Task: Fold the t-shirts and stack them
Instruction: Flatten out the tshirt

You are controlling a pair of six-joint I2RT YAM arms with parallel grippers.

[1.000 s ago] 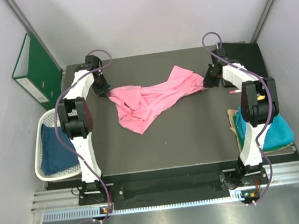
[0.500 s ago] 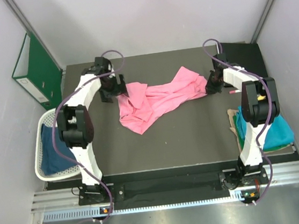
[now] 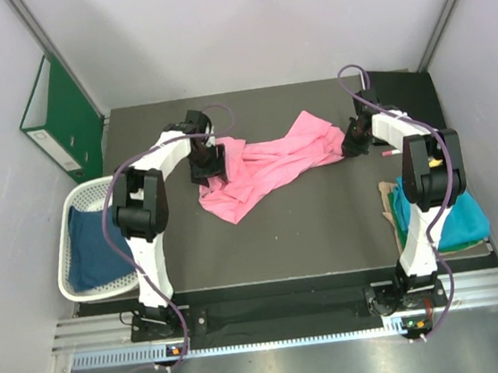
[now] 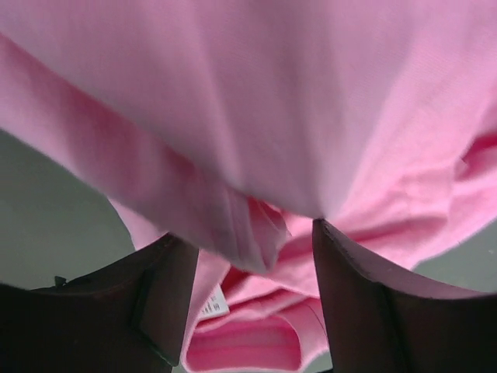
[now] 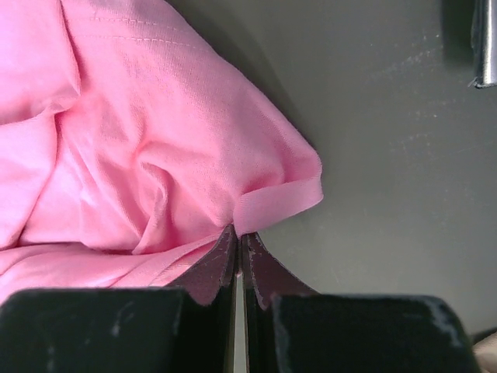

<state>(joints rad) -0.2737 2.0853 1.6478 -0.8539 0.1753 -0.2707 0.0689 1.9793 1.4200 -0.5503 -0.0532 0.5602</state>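
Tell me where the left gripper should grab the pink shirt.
Take the bunched fold at the left end of the pink t-shirt, coming from the left. It hangs between the fingers of the open left gripper, while the right gripper pins the opposite hem.

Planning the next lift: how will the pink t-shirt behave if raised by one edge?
Probably floppy: the pink t-shirt lies crumpled in soft folds. Likely light: the right gripper pinches only a thin hem. It may sag and bunch, as cloth droops between the open jaws of the left gripper.
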